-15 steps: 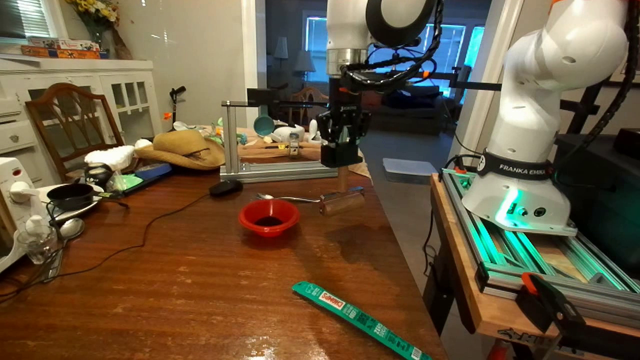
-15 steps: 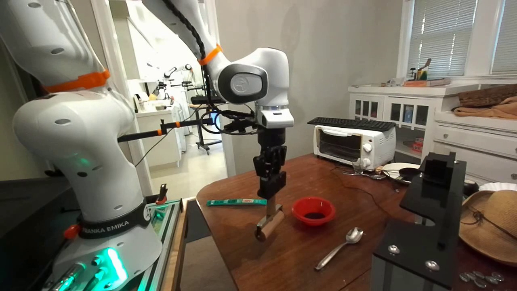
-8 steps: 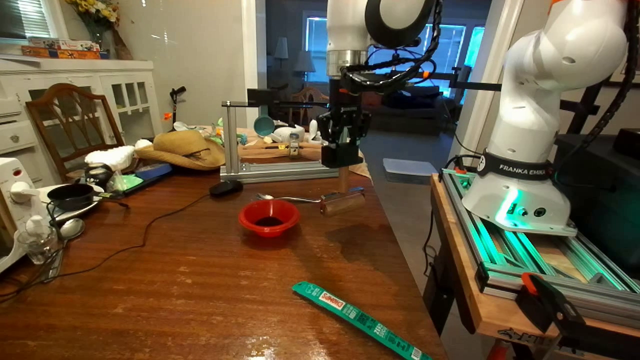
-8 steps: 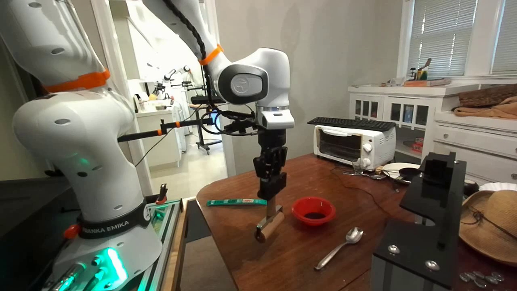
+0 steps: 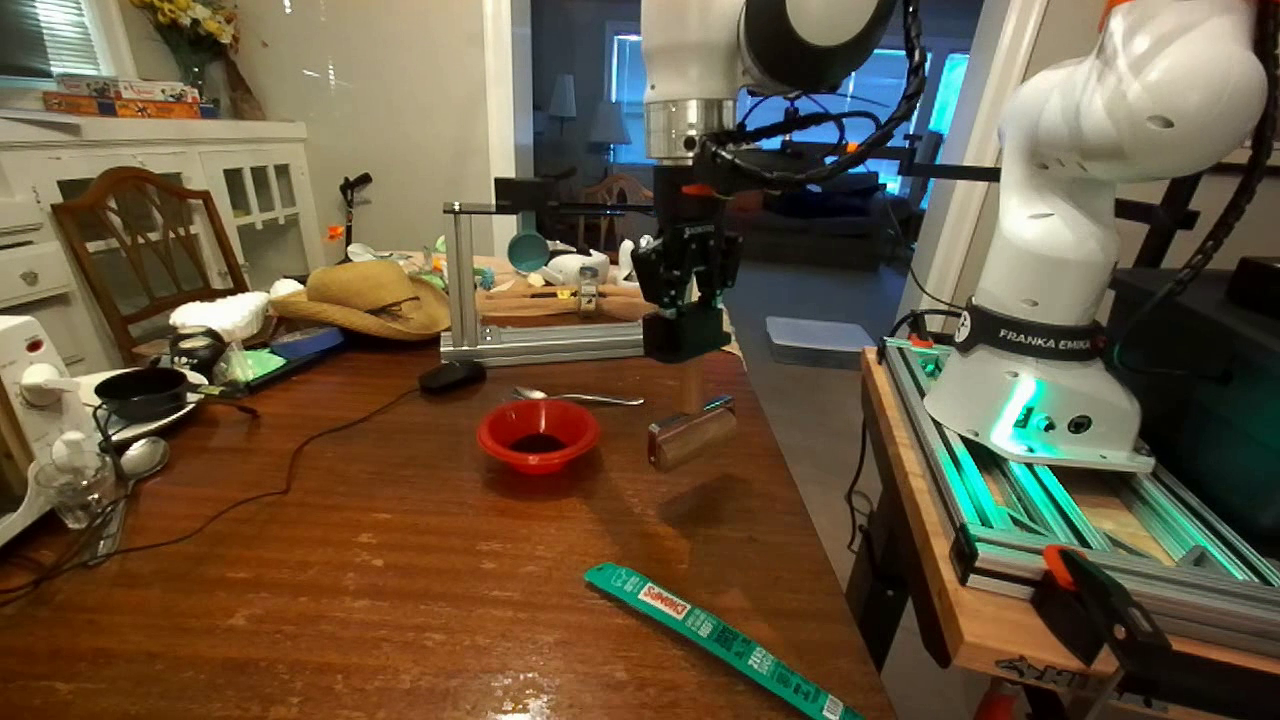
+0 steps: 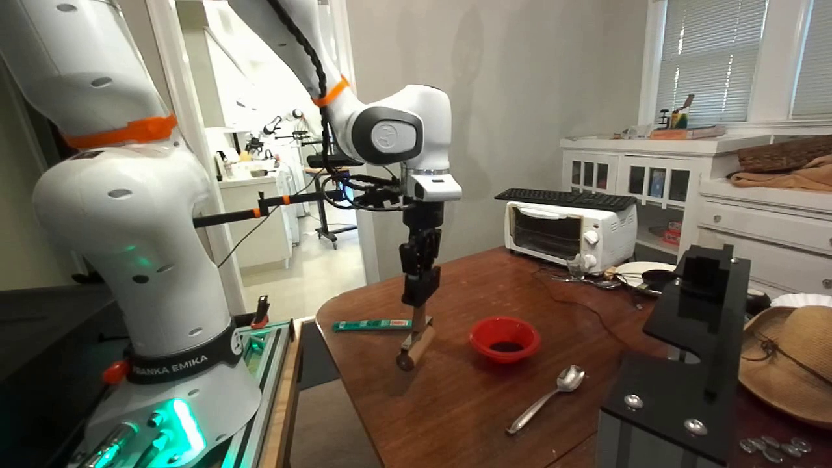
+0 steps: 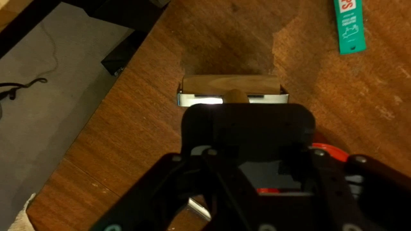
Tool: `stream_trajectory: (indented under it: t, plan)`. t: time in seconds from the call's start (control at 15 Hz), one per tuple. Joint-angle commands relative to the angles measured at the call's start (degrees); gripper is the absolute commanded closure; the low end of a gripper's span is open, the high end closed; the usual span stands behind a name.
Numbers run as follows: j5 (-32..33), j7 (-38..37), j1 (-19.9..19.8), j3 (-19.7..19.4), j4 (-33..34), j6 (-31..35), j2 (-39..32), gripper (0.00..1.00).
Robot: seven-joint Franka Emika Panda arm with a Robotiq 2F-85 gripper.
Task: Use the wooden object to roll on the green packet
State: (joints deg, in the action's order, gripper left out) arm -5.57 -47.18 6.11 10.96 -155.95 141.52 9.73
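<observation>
Scuffed brown wooden table (image 5: 350,580) is gleaming by pale wall (image 6: 546,71)
Black gripper (image 6: 421,292) is pinching cylindrical tan wooden roller (image 7: 231,84)

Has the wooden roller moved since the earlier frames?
Yes. In an exterior view, the wooden roller has shifted left and slightly up in the picture, widening its gap from the red bowl, which sits where it was.

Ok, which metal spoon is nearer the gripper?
The spoon near the red bowl; the other spoon lies farther from the gripper, by the clear glass.
</observation>
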Motion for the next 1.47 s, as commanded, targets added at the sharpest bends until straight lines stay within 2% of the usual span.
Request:
stream_trajectory:
  t: [0.0, 0.4, 0.6, 1.0, 1.4]
  plan:
    - [-3.2, 0.9, 3.2, 1.9, 2.8, -2.0, -1.2, 0.78]
    - [-7.0, -1.2, 8.3, 6.4, 4.7, -1.0, -3.8, 0.78]
    - [-6.9, -1.9, 10.0, 7.9, 5.6, -1.0, -5.8, 0.78]
    - [-6.2, -2.6, 12.4, 9.5, 8.1, -0.5, -10.1, 0.78]
    - [-9.8, 0.3, 14.6, 10.5, 10.0, 0.6, -13.3, 0.78]
